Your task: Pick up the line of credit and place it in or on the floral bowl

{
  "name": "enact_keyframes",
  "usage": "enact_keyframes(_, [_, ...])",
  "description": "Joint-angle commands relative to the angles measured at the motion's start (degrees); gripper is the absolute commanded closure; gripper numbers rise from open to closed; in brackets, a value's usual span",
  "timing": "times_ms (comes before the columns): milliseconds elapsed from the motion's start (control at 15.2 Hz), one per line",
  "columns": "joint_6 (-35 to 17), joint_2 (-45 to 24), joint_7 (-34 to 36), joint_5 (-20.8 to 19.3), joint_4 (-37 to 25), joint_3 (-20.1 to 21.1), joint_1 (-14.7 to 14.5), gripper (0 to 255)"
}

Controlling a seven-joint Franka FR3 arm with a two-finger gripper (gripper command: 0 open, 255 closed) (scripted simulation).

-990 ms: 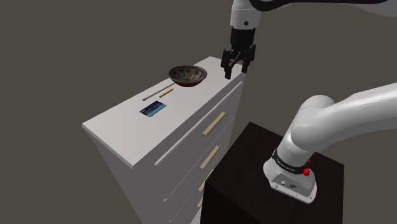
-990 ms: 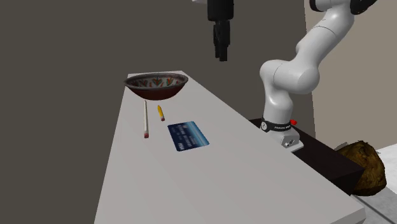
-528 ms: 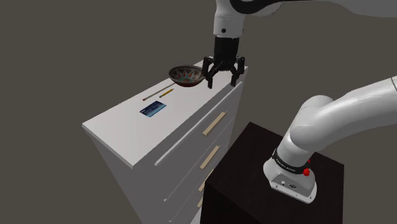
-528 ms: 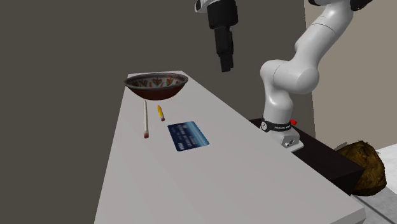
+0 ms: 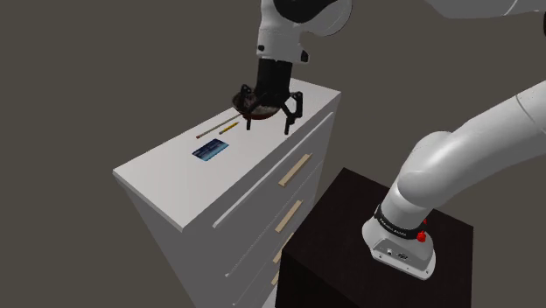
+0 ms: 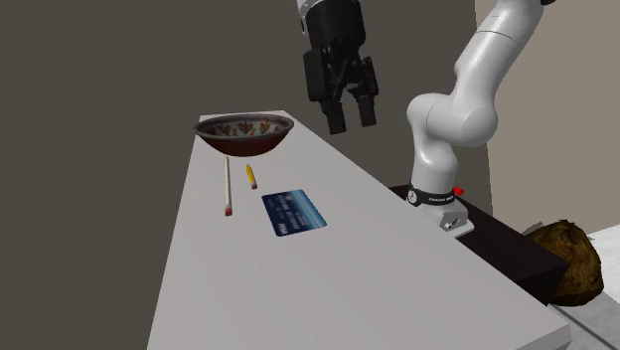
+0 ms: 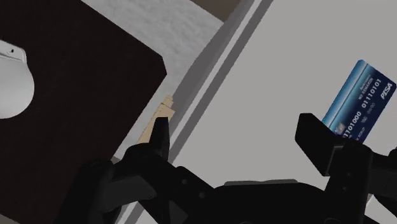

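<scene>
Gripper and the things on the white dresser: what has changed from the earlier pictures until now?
The gripper came down and moved toward the shoulder view's left, nearer the blue card; it opened wide and holds nothing. The card, patterned bowl, yellow pencil and thin stick lie where they were.

One blue card (image 6: 294,212) is showing, and one patterned bowl (image 6: 243,132). Two slim writing-type things are lying out: one short yellow pencil (image 6: 250,177) and one longer pale stick (image 6: 228,187) with a red tip. One white dresser (image 5: 175,179) is carrying all four. On its front, three pale handles (image 5: 295,171) are showing plainly, and a fourth is peeking out beside the stand. One white arm (image 5: 455,157) is standing on one dark stand (image 5: 350,219). One brown lump (image 6: 568,261) is sitting apart.
</scene>
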State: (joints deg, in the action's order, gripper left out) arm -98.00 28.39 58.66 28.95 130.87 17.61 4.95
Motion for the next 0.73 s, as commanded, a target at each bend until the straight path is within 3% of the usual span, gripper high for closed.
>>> enact_keyframes(0, [-2.7,-2.9,5.6,2.9,-1.2,1.7,0.4,0])
enact_keyframes(660, [-17.0,-19.5,29.1,11.1,-11.1,7.7,2.1,0])
